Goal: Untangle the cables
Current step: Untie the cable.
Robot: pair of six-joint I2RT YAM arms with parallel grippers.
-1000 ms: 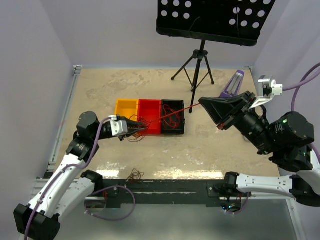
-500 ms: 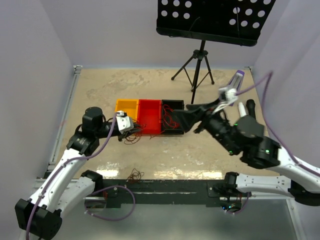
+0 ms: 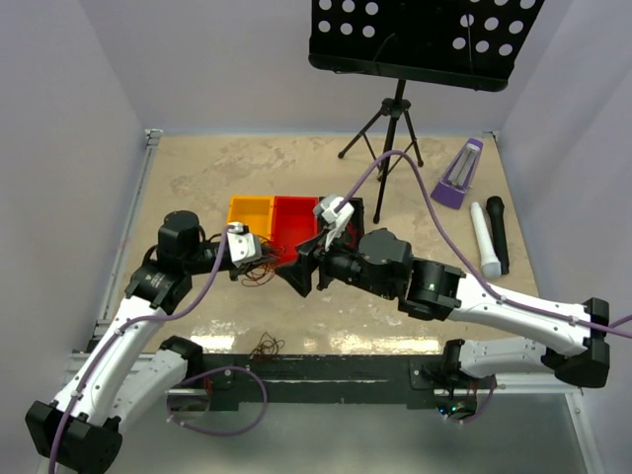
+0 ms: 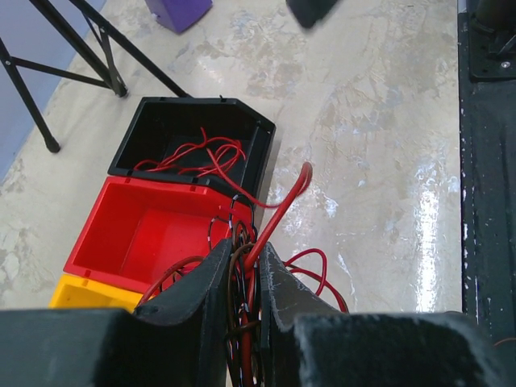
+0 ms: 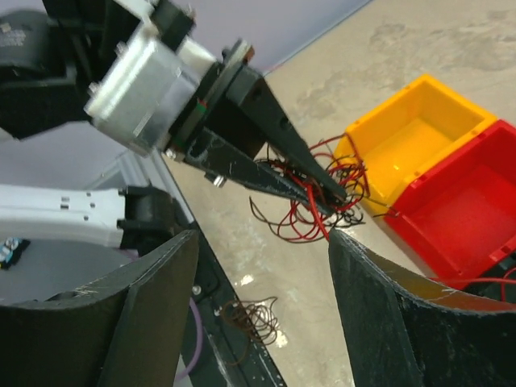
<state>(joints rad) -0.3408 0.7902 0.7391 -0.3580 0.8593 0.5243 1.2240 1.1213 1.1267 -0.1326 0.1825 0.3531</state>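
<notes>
The cables (image 4: pixel 242 266) are a tangle of thin red and dark brown wires, and my left gripper (image 4: pixel 246 278) is shut on the bundle just in front of the red bin (image 4: pixel 153 234). One red cable (image 4: pixel 290 189) loops up from the jaws and back into the black bin (image 4: pixel 193 129), where more red wire lies. In the top view my left gripper (image 3: pixel 259 259) holds the tangle (image 3: pixel 265 272) at the bins' near left. My right gripper (image 3: pixel 299 272) hovers beside it, open and holding nothing. Its wrist view shows the tangle (image 5: pixel 322 189) just beyond its right fingertip (image 5: pixel 339 242).
A yellow bin (image 3: pixel 249 210) sits left of the red one (image 3: pixel 294 219). A loose brown wire coil (image 3: pixel 265 346) lies by the base rail. A music stand tripod (image 3: pixel 393 138), a purple block (image 3: pixel 459 176), a white cylinder (image 3: pixel 481 240) and a black one (image 3: pixel 497 229) stand at the back right.
My right arm has swung down from the far right to just in front of the bins, and its jaws have opened, letting go of the red cable. The left gripper has barely moved.
</notes>
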